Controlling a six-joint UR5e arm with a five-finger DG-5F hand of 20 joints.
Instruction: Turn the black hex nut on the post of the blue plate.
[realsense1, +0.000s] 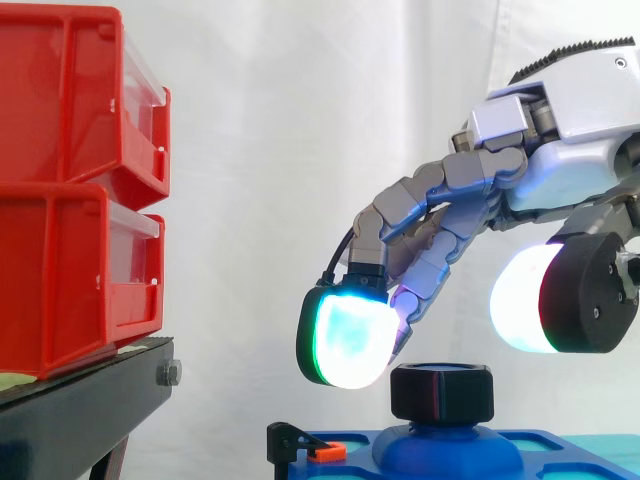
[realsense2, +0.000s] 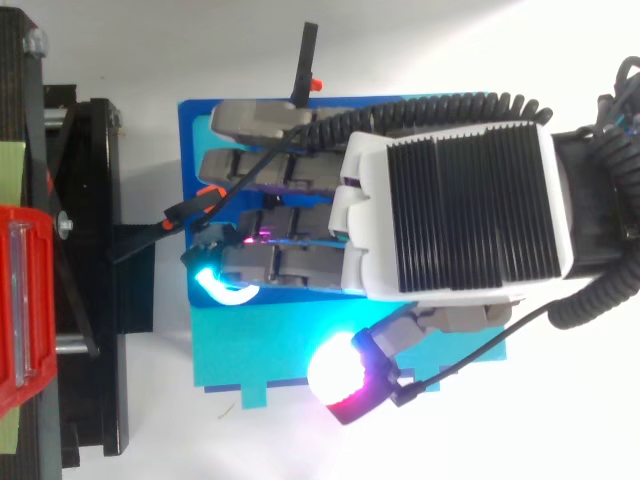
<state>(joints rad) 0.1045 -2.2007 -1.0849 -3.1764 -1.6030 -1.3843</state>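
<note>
A white, softly folded fabric curtain (realsense1: 300, 120) hangs evenly lit behind everything. At the left, two red plastic bins (realsense1: 70, 190) with clear fronts sit stacked on a black metal stand (realsense1: 80, 410).

We see the hand (realsense1: 560, 150) reaching in from the right, palm turned down; its fingers (realsense1: 440, 200) stretch down and leftward in a loose, relaxed arc, lying side by side in the top view; the foremost pad (realsense1: 347, 340) glows cyan-white. The thumb (realsense1: 575, 290) hangs apart on the right, its pad white; we see nothing gripped between them.
</note>
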